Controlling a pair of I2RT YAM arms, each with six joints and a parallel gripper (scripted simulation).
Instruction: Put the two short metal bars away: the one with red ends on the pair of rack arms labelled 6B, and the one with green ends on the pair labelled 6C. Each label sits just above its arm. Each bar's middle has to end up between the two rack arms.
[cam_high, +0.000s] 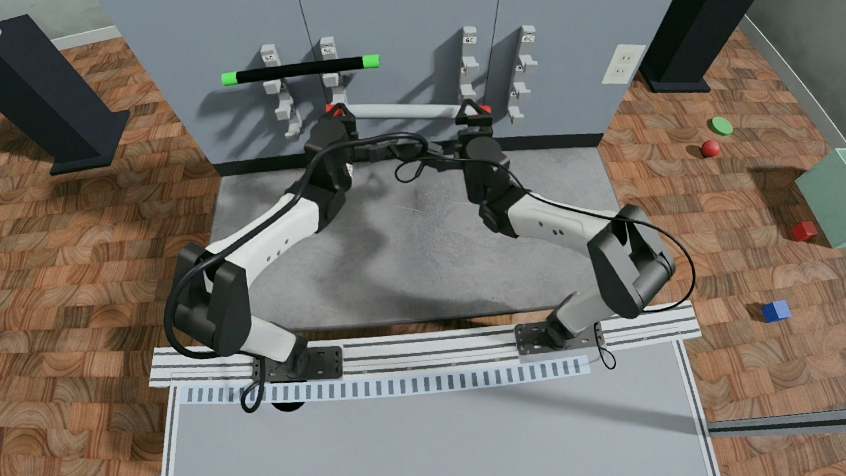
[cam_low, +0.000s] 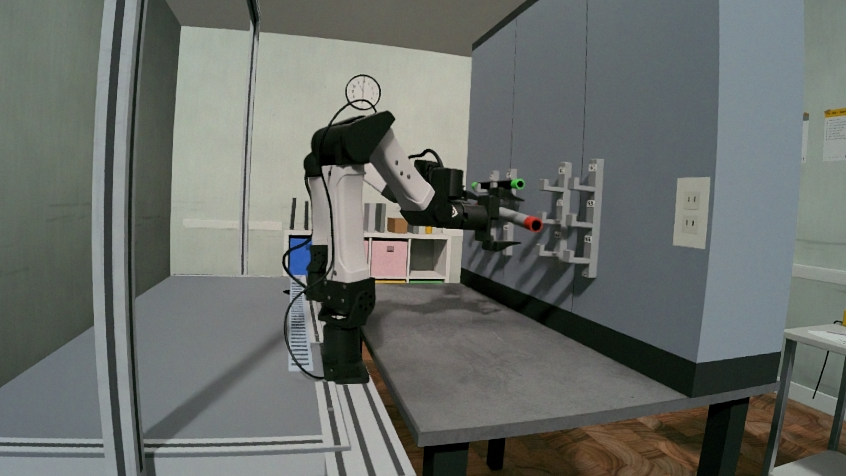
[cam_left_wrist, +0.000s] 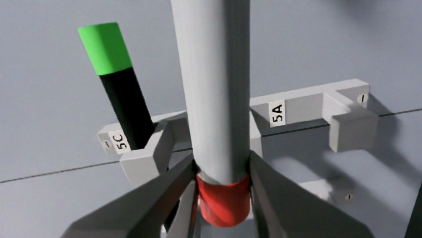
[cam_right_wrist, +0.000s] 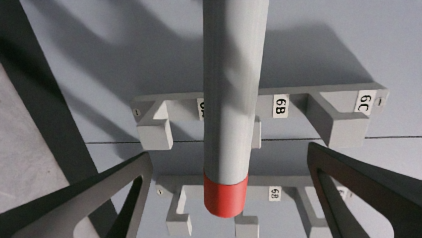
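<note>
The red-ended grey bar (cam_high: 408, 111) (cam_low: 512, 216) (cam_left_wrist: 217, 90) (cam_right_wrist: 232, 90) is roughly level, in front of the wall. My left gripper (cam_high: 339, 108) (cam_left_wrist: 223, 159) is shut on it near its left red end. My right gripper (cam_high: 473, 108) (cam_right_wrist: 225, 155) is open, its fingers on either side of the bar near the other red end. The green-ended black bar (cam_high: 301, 68) (cam_left_wrist: 125, 100) lies on the 5C arms. The 6C arms (cam_high: 470, 63) (cam_high: 526, 60) (cam_right_wrist: 350, 131) hold nothing. The bar partly hides the near 6B arm (cam_right_wrist: 257, 132) in the right wrist view.
The left rack pair (cam_high: 283, 109) stands behind my left gripper, with its 5A arm (cam_left_wrist: 352, 132) bare. The right rack pair is fixed to the wall (cam_high: 408, 35). A grey table (cam_high: 414, 254) lies below both arms. Black cables loop between the wrists.
</note>
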